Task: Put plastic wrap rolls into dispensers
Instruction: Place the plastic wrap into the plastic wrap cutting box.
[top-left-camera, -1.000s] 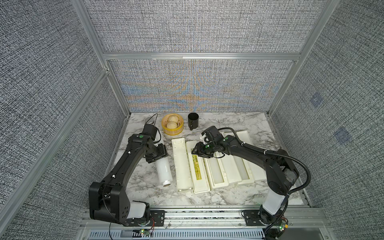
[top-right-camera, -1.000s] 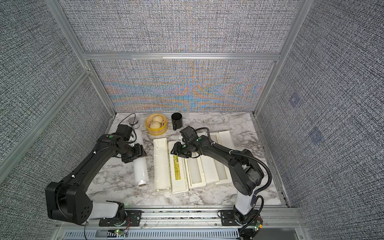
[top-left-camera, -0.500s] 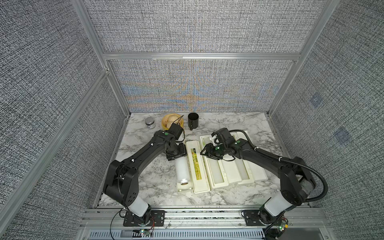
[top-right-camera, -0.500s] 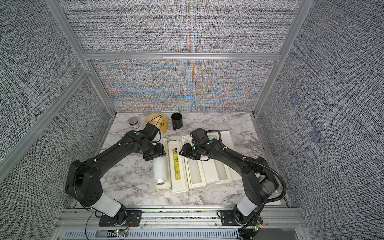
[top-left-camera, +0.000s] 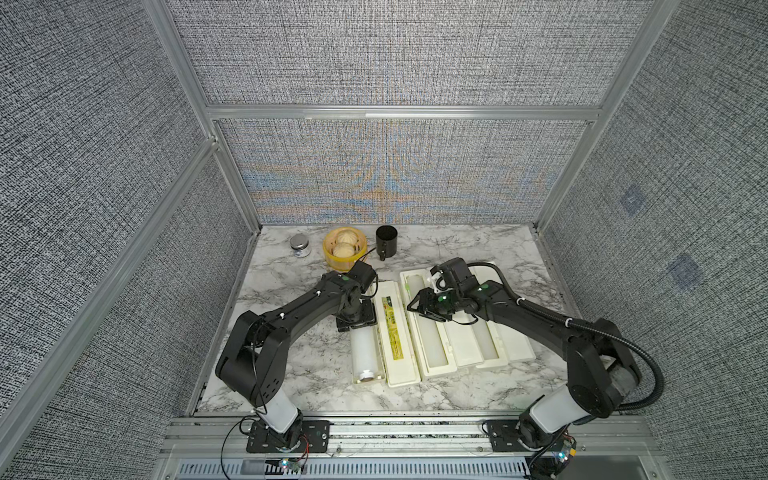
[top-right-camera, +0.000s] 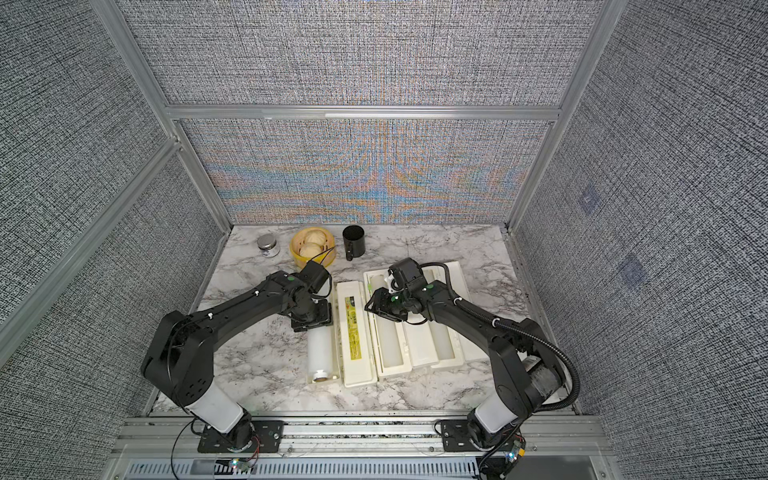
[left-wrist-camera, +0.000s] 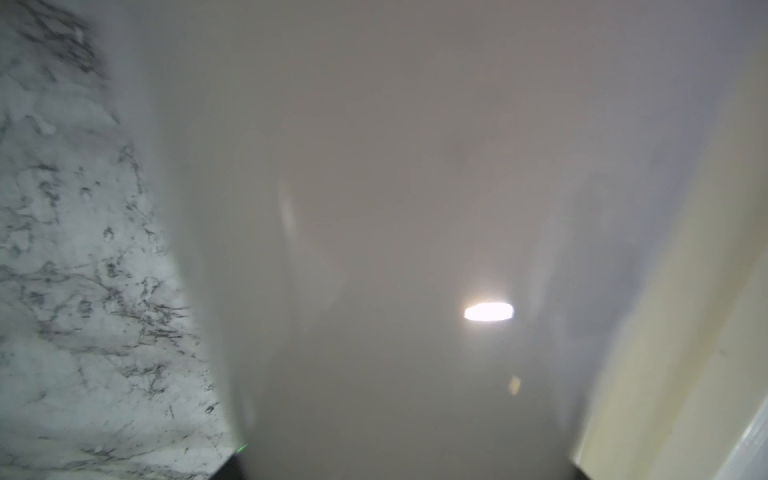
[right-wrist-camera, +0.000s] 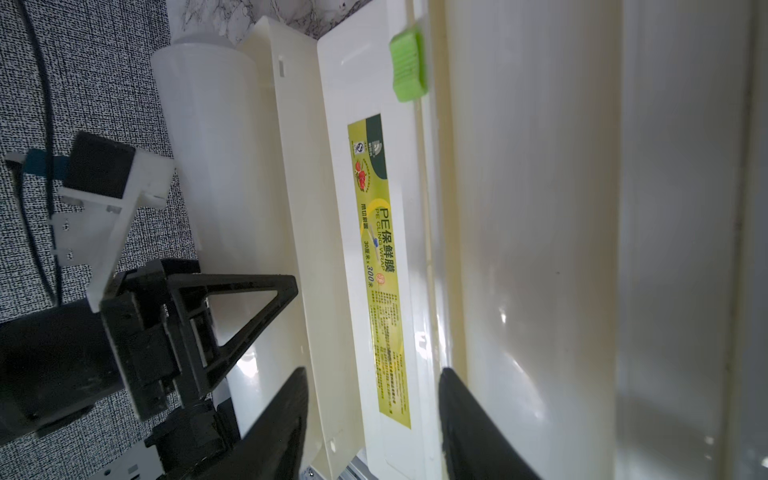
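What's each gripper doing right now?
Left gripper: closed on the plastic wrap roll.
Right gripper: open, holding nothing.

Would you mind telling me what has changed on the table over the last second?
The left gripper carried the plastic wrap roll rightward from over the marble tabletop into the trough of the open leftmost dispenser and still grips it around its middle. The right gripper, open, drew back slightly to the right. The other dispensers, steamer basket and cup stayed put.
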